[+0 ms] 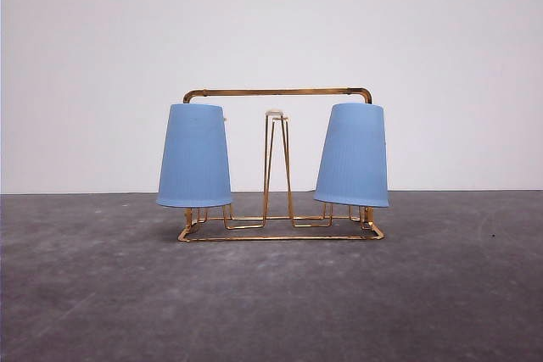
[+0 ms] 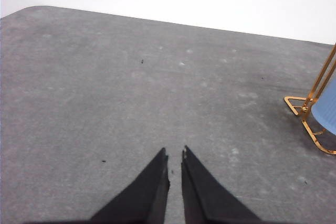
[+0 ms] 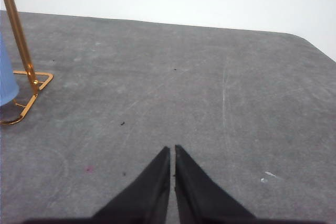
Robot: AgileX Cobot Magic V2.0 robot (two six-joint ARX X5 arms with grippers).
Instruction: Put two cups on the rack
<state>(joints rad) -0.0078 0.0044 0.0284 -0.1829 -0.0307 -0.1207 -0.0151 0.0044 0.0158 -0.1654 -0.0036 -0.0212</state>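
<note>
both cups (image 1: pixel 194 156) (image 1: pixel 353 155) hang upside down on the rack (image 1: pixel 280 92), centre frame. left gripper (image 2: pixel 175 157) and right gripper (image 3: pixel 172 150) hover low over the table (image 1: pixel 271 294), fingers closed, empty.

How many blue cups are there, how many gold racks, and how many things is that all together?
Blue cups: 2, one and another, both upside down on the rack
Gold rack: 1
Total: 3

No legible text or labels anywhere.
</note>
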